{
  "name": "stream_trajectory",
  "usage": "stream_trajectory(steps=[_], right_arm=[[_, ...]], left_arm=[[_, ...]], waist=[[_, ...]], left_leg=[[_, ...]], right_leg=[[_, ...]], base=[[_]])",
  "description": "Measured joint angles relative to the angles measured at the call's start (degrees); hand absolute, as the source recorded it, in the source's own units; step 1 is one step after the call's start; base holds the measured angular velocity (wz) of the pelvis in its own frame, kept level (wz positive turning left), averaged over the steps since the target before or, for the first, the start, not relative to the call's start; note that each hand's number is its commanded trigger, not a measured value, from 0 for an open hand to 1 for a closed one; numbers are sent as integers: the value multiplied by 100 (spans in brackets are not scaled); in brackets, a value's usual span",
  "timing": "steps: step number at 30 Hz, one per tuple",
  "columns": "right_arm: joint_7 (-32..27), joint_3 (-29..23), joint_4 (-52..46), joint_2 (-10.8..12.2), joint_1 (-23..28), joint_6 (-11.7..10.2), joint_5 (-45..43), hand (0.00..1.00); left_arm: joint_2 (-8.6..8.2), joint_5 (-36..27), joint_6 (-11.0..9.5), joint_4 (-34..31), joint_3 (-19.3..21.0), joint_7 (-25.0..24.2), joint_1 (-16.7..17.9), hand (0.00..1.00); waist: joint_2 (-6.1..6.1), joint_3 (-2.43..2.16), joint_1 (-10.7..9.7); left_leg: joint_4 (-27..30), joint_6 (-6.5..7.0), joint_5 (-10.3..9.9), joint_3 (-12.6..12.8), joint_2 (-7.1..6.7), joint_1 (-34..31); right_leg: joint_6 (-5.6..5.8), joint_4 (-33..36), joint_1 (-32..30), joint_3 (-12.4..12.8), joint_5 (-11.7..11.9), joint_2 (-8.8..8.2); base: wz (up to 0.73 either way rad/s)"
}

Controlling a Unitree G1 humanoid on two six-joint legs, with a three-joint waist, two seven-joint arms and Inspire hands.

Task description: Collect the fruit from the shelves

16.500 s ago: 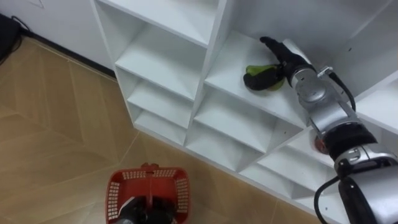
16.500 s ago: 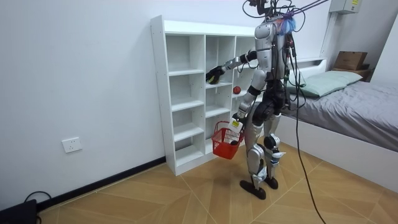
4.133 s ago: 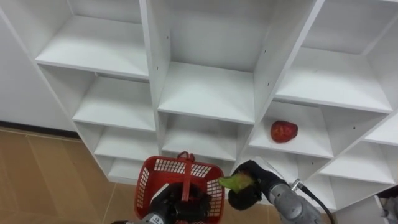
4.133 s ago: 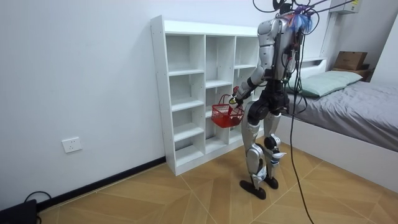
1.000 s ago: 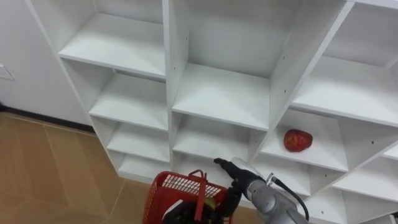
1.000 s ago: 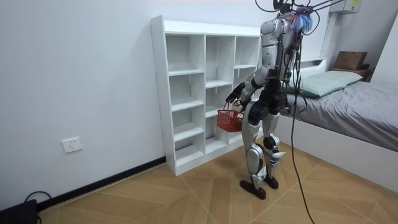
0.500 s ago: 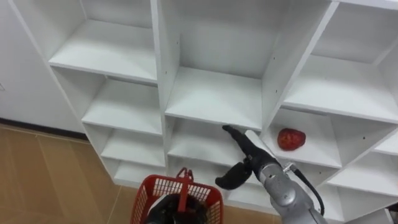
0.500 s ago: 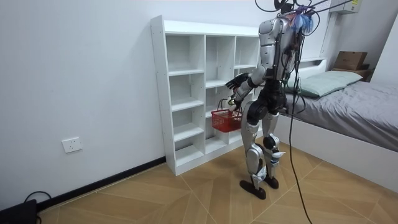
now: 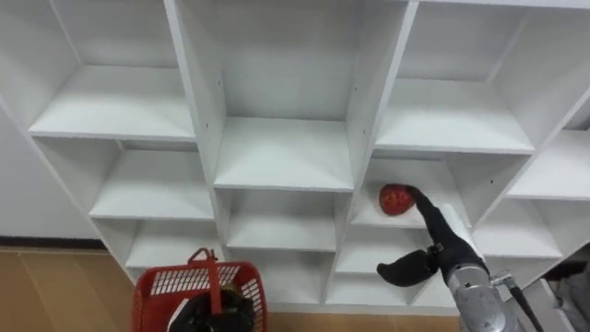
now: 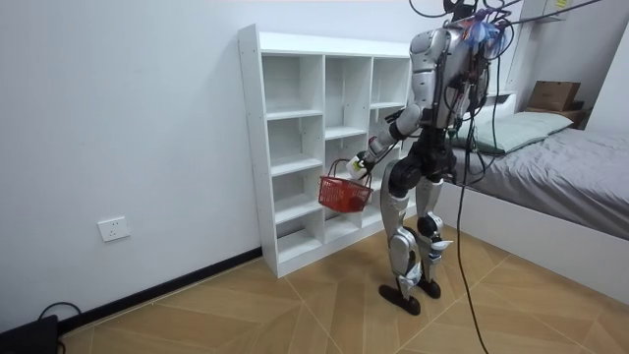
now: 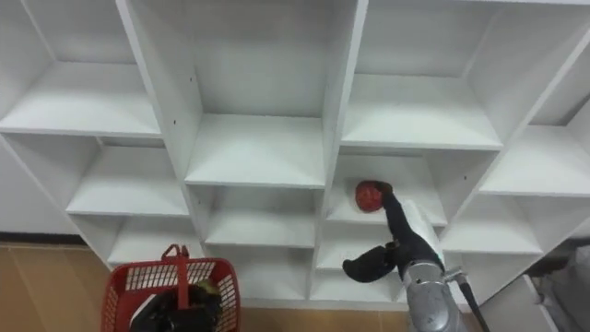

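A red apple (image 9: 395, 198) lies on a shelf in the white shelf unit's third column from the left. My right hand (image 9: 433, 235) reaches up to it, open. Its straight fingers end at the apple's right side and the thumb is spread low to the left. Whether they touch the apple I cannot tell. A red plastic basket (image 9: 157, 297) hangs at the lower left, below the shelves. My left hand (image 9: 219, 309) is shut on its handle. A bit of green shows inside the basket (image 11: 120, 293). In the room view the robot stands upright facing the shelves, the basket (image 10: 344, 195) held out in front.
The other compartments around the apple are bare. Wooden floor (image 9: 55, 286) runs under the shelf unit's left side. In the room view a bed (image 10: 570, 167) stands behind the robot on the view's right, with a cardboard box (image 10: 553, 94) at its head.
My right hand has gone from the second column from the left over to the third column, up to the apple. The basket has swung toward the room view's left. The head view has shifted.
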Motion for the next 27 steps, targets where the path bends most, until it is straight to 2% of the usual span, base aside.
stream_trajectory(steps=[4,8,13,19,23,27], right_arm=[[-6,5,-31,-2,-7,-62,-76,0],[-9,-122,-31,-154,-8,-113,-108,0],[-110,-410,-30,-194,-35,-153,-120,0],[-315,-424,-29,-228,-36,-160,-124,0],[-454,-413,63,-228,-38,-174,47,0],[-650,-333,448,-226,-161,-216,281,0]], left_arm=[[1,-1,-68,77,102,74,2,100],[18,0,-87,168,107,84,31,100],[10,-80,-100,172,240,76,24,100],[16,-130,-204,326,257,127,12,100],[19,-129,-207,395,261,192,16,100],[19,-113,-216,458,261,221,14,100]], waist=[[-43,-22,23],[-37,-19,-71],[-11,-4,-125],[29,9,-124],[39,29,-30],[14,21,87]], left_leg=[[5,-1,-15,172,46,0],[-3,-15,-48,211,65,-7],[-27,-28,-70,314,87,3],[-37,-35,-92,332,96,7],[-45,-35,-91,333,98,-12],[-64,-38,-94,326,100,-123]], right_leg=[[-18,27,-80,107,28,24],[-22,24,-104,119,38,40],[-23,22,-105,159,38,62],[-23,12,-115,177,38,101],[-24,11,-141,192,39,99],[-24,25,-255,174,39,99]], base=[[-16],[-7],[-10],[-4],[0],[0]])
